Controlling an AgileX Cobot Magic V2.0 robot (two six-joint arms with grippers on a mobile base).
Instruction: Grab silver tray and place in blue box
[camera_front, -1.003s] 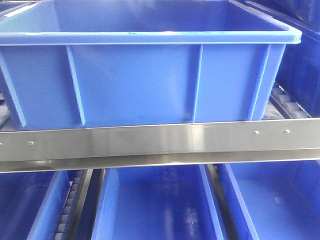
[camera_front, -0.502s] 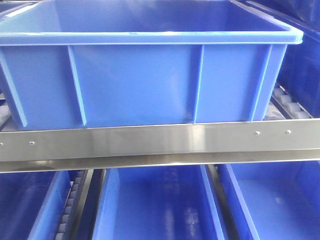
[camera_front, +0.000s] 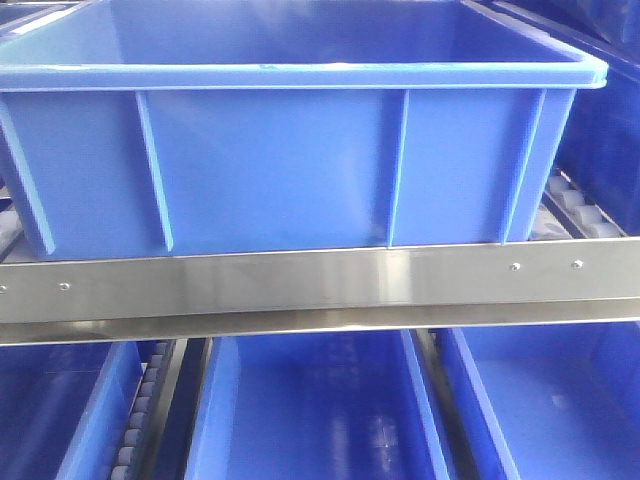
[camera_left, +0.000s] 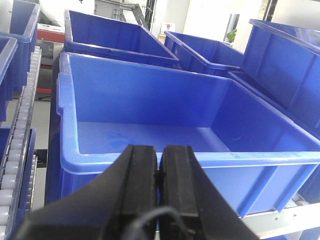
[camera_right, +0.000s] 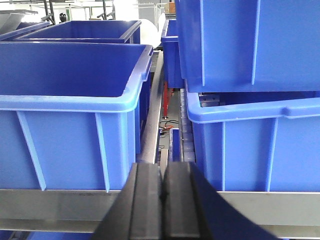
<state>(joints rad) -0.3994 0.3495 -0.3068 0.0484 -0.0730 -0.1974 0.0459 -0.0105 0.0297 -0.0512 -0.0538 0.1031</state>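
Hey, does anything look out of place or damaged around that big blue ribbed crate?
Nothing stands out. The bright blue ribbed plastic crate sits level on the steel shelf rail, its visible interior bare. No silver tray is visible in any view.

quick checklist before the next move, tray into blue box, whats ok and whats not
1. Silver tray located: not ok. It shows in none of the three views.
2. Blue box inside free of clutter: ok as far as visible. The left wrist view shows a bare floor, though the near wall hides its front strip.
3. Box seated on the steel rail: ok. It sits level in the front view.
4. Left gripper ready to grasp: not ok. Its jaws are shut and hold nothing.
5. Right gripper ready to grasp: not ok. It is shut and empty too, facing the gap between two crates.
6. Path over the box rim: cannot tell. Neither arm shows in the front view.
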